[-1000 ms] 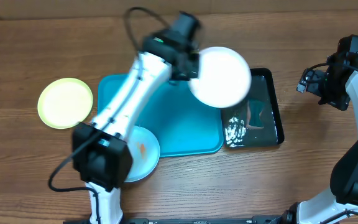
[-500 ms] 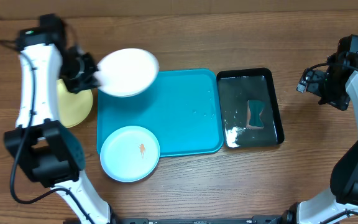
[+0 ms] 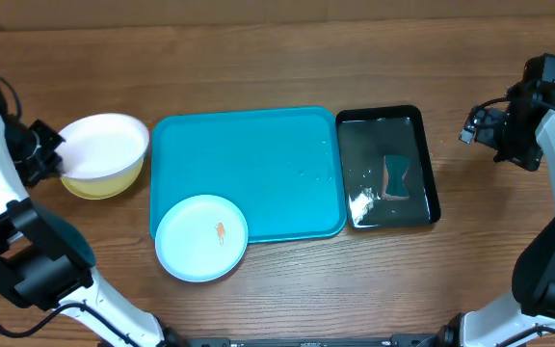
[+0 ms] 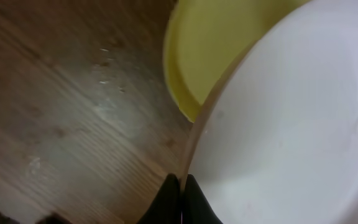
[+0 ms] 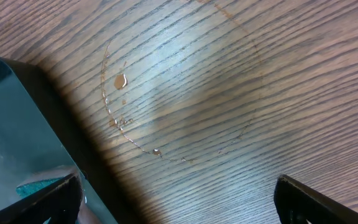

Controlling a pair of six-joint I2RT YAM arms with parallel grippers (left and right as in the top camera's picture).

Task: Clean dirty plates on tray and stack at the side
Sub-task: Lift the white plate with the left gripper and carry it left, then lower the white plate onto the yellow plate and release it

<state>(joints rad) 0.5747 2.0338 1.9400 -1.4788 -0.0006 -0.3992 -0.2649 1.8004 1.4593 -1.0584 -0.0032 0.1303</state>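
Observation:
My left gripper (image 3: 48, 159) is shut on the left rim of the white plate (image 3: 104, 145). It holds that plate right over the pale yellow-green plate (image 3: 102, 183), which lies on the table left of the turquoise tray (image 3: 277, 159). In the left wrist view the fingertips (image 4: 180, 194) pinch the white plate's (image 4: 291, 124) edge, with the yellow-green plate (image 4: 210, 50) showing beyond. A light blue plate (image 3: 201, 237) with an orange smear sits at the tray's front left corner, overhanging its rim. My right gripper (image 3: 480, 130) hangs open and empty at the far right.
A glossy black tray (image 3: 422, 164) with water and a sponge (image 3: 396, 177) stands right of the turquoise tray. In the right wrist view, my right gripper (image 5: 179, 199) is over bare wood with a wet ring mark (image 5: 179, 87), beside the black tray's edge (image 5: 17, 124).
My left arm has swung the white plate from above the black tray leftward across the turquoise tray to over the yellow-green plate. The right arm has stayed still.

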